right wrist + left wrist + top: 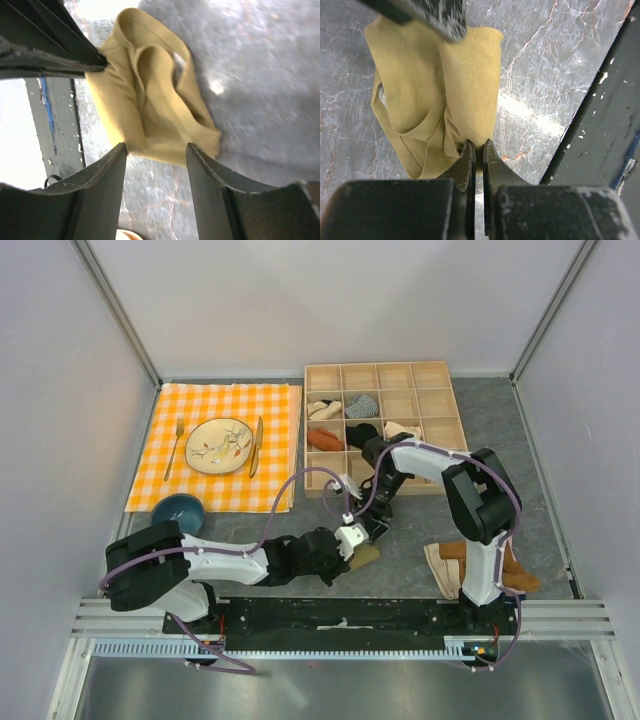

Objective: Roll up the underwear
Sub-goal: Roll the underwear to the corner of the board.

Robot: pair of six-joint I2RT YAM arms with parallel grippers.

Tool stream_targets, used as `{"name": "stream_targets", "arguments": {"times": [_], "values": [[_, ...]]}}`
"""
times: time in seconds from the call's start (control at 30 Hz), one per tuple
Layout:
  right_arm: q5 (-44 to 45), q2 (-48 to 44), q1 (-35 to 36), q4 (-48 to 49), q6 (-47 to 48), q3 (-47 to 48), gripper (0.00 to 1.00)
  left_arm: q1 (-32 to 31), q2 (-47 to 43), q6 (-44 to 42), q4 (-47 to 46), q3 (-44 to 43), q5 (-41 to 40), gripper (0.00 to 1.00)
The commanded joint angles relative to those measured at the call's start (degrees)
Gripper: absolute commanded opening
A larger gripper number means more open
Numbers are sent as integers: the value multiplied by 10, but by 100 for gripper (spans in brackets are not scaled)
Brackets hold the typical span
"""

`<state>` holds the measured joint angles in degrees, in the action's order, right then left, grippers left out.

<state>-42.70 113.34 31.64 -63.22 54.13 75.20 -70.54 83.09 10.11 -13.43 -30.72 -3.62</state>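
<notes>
Grey marbled table [500,430]: it carries everything, with a black rail along its near edge.
Orange checked cloth [280,410]: spread flat on the far left part of the table.
Wooden box [438,405]: just right of the cloth on the far side. It is divided into square compartments, and several hold rolled garments in white, striped blue, rust and black.
Left arm [200,565]: lies low, stretched from its base rightward towards the middle of the near edge.
Right arm [480,500]: rises from its base, then bends back and down towards the centre.
Garment pile [450,562]: cream and rust-brown pieces heaped beside the right arm's base.
Plate [196,440]: pale and patterned, in the middle of the cloth, with a fork to its left and a knife to its right.
Underwear [366,557] [415,95] [155,115]: olive-khaki, bunched and partly folded on the bare table at the front middle, between the two grippers and near the rail. One long fold runs along its side.
Bowl [179,512]: blue, at the cloth's near edge, close to the left arm.
Left gripper [477,145]: jaws almost pressed together, nipping the end of the fold.
Right gripper [156,146]: jaws partly open, straddling the opposite edge of the underwear. Whether the tips touch the fabric cannot be told.
</notes>
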Motion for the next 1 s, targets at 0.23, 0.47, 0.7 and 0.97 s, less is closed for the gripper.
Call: {"name": "stream_targets", "arguments": {"times": [0.23, 0.47, 0.7, 0.97], "values": [[-4, -119, -56, -5, 104, -18, 55, 124, 86, 110, 119, -43, 208, 2], [-57, -215, -55, -24, 253, -88, 54, 178, 150, 124, 162, -89, 310, 2], [-45, -254, -50, -6, 289, -127, 55, 215, 220, 146, 219, -142, 355, 2], [22, -178, -83, 93, 82, -114, 55, 219, 212, 151, 209, -138, 322, 2]]}}
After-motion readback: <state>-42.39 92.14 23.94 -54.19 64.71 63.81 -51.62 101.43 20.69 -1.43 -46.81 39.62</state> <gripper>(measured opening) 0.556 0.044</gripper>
